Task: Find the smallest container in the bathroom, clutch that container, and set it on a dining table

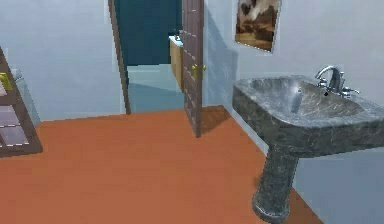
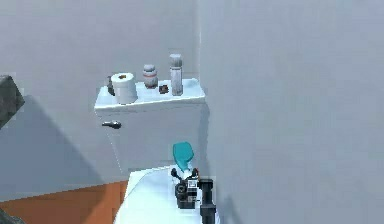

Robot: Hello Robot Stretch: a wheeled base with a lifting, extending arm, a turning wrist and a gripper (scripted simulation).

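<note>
A white toilet tank (image 2: 155, 100) stands against the grey wall in the arm side view. On its lid are a toilet paper roll (image 2: 123, 86), a small grey jar-like container (image 2: 150, 76), a tiny dark thing (image 2: 163, 89) and a taller grey cylinder (image 2: 176, 74). Lower down, over the white toilet lid (image 2: 150, 195), I see the gripper (image 2: 186, 188) with its white marked squares (image 2: 206, 190). A teal thing (image 2: 182, 155) sits just above the gripper's dark body, in front of the tank. I cannot tell whether the gripper holds anything.
In the forward view a grey stone pedestal sink (image 1: 300, 125) with a chrome faucet (image 1: 330, 80) stands at the right. A brown door (image 1: 193, 65) hangs ajar onto a teal room. A picture (image 1: 257, 22) is on the wall. A shelf (image 1: 12, 110) sits at the left; orange floor (image 1: 140, 165) lies between.
</note>
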